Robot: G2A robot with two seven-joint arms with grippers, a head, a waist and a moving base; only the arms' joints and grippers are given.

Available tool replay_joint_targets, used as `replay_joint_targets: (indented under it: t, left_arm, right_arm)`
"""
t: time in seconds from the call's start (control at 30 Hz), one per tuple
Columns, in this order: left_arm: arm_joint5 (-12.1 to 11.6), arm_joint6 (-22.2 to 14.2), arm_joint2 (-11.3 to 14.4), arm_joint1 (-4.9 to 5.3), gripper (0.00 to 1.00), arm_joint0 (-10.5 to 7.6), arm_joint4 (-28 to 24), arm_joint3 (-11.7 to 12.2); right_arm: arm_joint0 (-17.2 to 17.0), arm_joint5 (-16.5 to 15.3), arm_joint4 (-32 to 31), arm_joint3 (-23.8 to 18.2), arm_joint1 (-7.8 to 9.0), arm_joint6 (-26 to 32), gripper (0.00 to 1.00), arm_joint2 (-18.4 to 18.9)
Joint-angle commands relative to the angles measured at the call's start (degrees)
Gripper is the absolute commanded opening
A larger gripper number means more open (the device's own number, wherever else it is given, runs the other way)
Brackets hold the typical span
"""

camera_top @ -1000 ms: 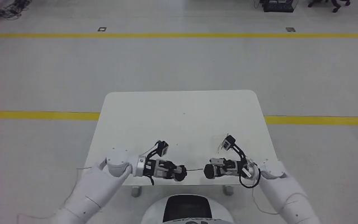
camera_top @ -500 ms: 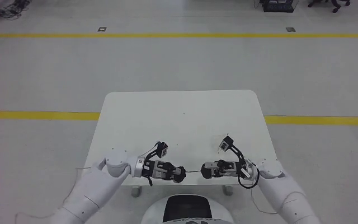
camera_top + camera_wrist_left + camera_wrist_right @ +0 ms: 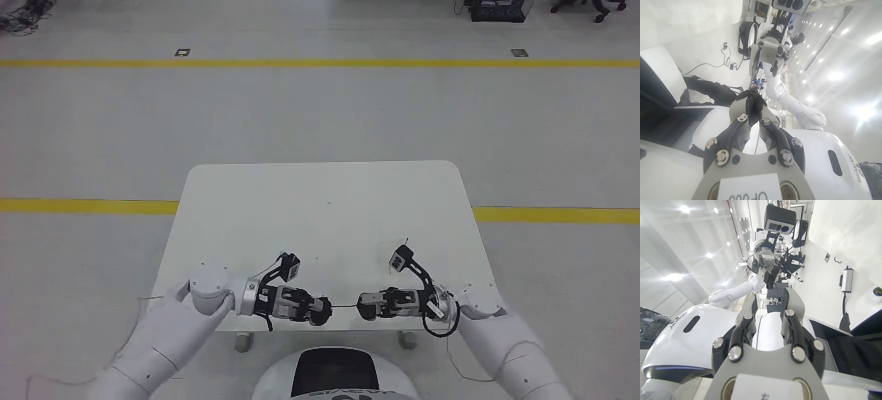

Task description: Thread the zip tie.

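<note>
A thin black zip tie (image 3: 343,303) spans the short gap between my two grippers near the table's front edge. My left gripper (image 3: 324,309) is shut on one end of it. In the left wrist view its fingertips (image 3: 751,98) pinch a dark part, and the strand (image 3: 757,138) trails back between the fingers. My right gripper (image 3: 361,304) faces it, open, its fingers (image 3: 785,302) well apart. In the right wrist view the left gripper (image 3: 770,283) is straight ahead, and the zip tie's free end (image 3: 778,293) reaches close to one of my right fingertips.
The white table (image 3: 320,200) carries nothing else. Both arms come in from its front edge. Yellow floor lines run beside and behind the table.
My right gripper has crept left toward the left gripper, narrowing the gap between them. The left gripper has hardly moved and keeps its hold on the zip tie.
</note>
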Motion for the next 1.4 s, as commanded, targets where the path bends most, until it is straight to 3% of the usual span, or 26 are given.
replay_joint_targets:
  t: [0.0,0.3,0.43,0.6,0.83,0.87,0.9,1.17,1.37]
  left_arm:
    - [-0.02,0.03,0.28,0.06,0.0,-0.17,-0.12,0.06]
    - [-0.13,0.15,1.52,0.29,0.0,-0.85,-0.62,0.37]
    - [-0.02,0.38,1.97,0.4,0.0,-1.16,-0.98,0.64]
    - [-0.04,0.62,2.46,0.56,0.0,-1.48,-1.27,0.75]
    - [-0.08,1.15,2.99,0.82,0.01,-1.74,-1.6,0.73]
    - [-0.07,1.21,3.07,0.86,0.36,-1.77,-1.6,0.71]
    - [0.0,1.33,3.16,0.89,1.0,-1.82,-1.52,0.69]
    - [-0.44,2.7,3.92,1.05,1.0,-1.74,-2.46,0.77]
    - [-0.58,3.51,4.1,1.07,1.0,-1.86,-2.41,0.84]
  right_arm:
    - [0.08,0.0,-0.1,0.13,0.0,-0.02,0.23,-0.16]
    - [0.75,0.0,-0.41,1.14,-0.11,-0.3,0.08,-1.25]
    - [0.94,0.0,-0.74,1.24,-0.1,-0.39,0.1,-1.55]
    - [1.01,0.0,-0.87,1.29,-0.07,-0.48,0.0,-1.76]
    - [0.96,0.0,-1.25,1.12,-0.02,-0.96,0.0,-1.85]
    - [0.93,0.0,-1.22,1.09,-0.01,-0.97,0.0,-1.83]
    - [0.89,0.0,-1.14,1.08,0.0,-0.95,0.0,-1.8]
    - [1.07,0.0,2.84,2.17,-0.17,0.65,0.0,-2.24]
    - [1.78,0.0,2.4,1.84,-0.01,0.65,0.0,-2.39]
